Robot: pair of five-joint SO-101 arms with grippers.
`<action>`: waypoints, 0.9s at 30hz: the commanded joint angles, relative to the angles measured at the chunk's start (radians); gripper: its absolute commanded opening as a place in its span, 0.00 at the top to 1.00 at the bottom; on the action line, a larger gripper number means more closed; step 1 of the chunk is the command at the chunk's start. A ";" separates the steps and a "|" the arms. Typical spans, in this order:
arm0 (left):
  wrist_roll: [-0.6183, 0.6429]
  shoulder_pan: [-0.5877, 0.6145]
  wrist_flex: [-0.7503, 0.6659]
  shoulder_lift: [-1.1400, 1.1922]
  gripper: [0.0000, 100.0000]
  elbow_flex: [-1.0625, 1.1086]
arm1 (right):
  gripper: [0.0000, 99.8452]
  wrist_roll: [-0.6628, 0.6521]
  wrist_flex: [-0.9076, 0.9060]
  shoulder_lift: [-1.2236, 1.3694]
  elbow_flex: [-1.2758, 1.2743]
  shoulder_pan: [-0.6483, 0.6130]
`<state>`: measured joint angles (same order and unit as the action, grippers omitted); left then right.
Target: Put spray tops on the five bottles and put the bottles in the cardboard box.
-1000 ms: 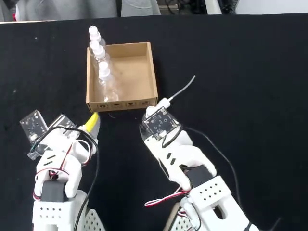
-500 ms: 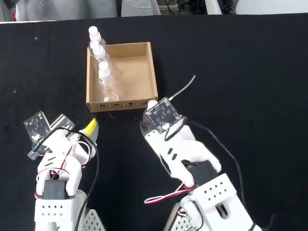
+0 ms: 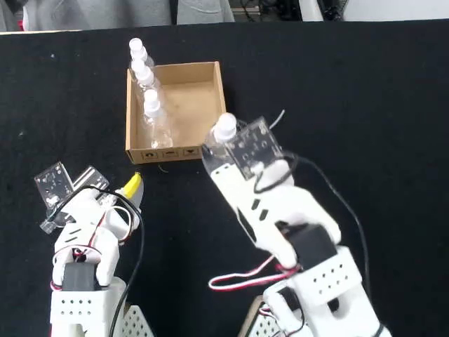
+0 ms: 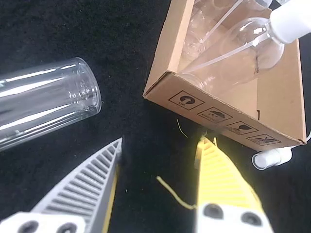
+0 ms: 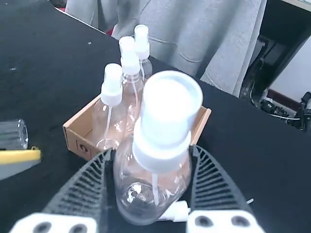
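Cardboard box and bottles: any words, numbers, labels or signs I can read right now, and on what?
No readable words or numbers.
Cardboard box, wall facing the arms: four small black boxed pictograms, no lettering; they show an up arrow, an umbrella, a glass and a crossed-out sign.
Bottles in the box, held bottle: no labels seen.

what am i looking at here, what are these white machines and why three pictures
These are two robot arms side by side at a black table. One picture looks down from a fixed camera above; the other two come from cameras on each arm's wrist, looking past its claw. The right claw grips a clear bottle with a spray top on, close to the cardboard box. Inside it, three capped bottles stand along one wall. The left claw is open and empty; near it an uncapped bottle lies on the table, and a loose spray top lies by the box corner.
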<state>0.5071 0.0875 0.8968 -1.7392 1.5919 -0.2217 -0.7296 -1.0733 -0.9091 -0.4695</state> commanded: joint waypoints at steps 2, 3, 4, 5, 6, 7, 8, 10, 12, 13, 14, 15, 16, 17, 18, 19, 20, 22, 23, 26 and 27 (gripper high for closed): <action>-0.011 0.010 0.000 -0.012 0.77 -0.013 | 0.91 0.006 0.005 0.151 0.179 0.026; -0.011 0.010 0.000 -0.012 0.77 -0.013 | 0.91 0.006 0.005 0.179 0.205 0.026; -0.011 0.010 0.000 -0.012 0.77 -0.013 | 0.91 0.006 0.005 0.206 0.231 0.026; -0.011 0.010 0.000 -0.012 0.77 -0.013 | 0.91 0.006 0.006 0.234 0.255 0.026; -0.011 0.010 0.000 -0.012 0.77 -0.013 | 0.91 0.006 0.006 0.262 0.278 0.028; -0.011 0.010 0.000 -0.012 0.77 -0.012 | 0.91 0.006 0.006 0.288 0.300 0.040; -0.011 0.010 0.000 -0.012 0.77 -0.012 | 0.91 0.006 0.011 0.315 0.320 0.049; -0.011 0.010 0.000 -0.012 0.77 -0.012 | 0.91 0.006 0.051 0.371 0.351 0.071; -0.011 0.010 0.000 -0.012 0.77 -0.012 | 0.91 0.008 0.100 0.426 0.371 0.094; -0.011 0.010 0.000 -0.012 0.77 -0.012 | 0.91 0.008 0.129 0.455 0.378 0.101; -0.011 0.010 0.000 -0.012 0.77 -0.012 | 0.91 0.008 0.157 0.484 0.384 0.106; -0.011 0.010 0.000 -0.012 0.77 -0.012 | 0.91 0.008 0.181 0.512 0.390 0.107; -0.011 0.010 0.000 -0.012 0.77 -0.012 | 0.91 0.008 0.204 0.541 0.395 0.107; -0.011 0.010 0.000 -0.012 0.77 -0.012 | 0.91 0.008 0.227 0.568 0.400 0.107; -0.011 0.010 0.000 -0.012 0.77 -0.012 | 0.91 0.008 0.249 0.595 0.403 0.107; -0.011 0.008 0.000 -0.012 0.77 -0.012 | 0.91 0.008 0.273 0.621 0.403 0.107; -0.011 0.007 0.000 -0.012 0.77 -0.012 | 0.91 0.008 0.304 0.645 0.403 0.106; -0.011 0.005 0.000 -0.012 0.77 -0.012 | 0.91 0.008 0.361 0.691 0.404 0.106; -0.011 0.005 0.000 -0.012 0.77 -0.012 | 0.91 0.008 0.385 0.714 0.409 0.106; -0.012 0.005 0.000 -0.012 0.77 -0.012 | 0.91 0.008 0.440 0.780 0.426 0.107; -0.012 0.005 0.000 -0.012 0.77 -0.012 | 0.91 0.008 0.454 0.802 0.435 0.107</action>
<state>0.5071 0.0875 0.8968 -1.7392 1.5919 -0.2217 -0.3460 -0.2923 -0.5792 -0.3897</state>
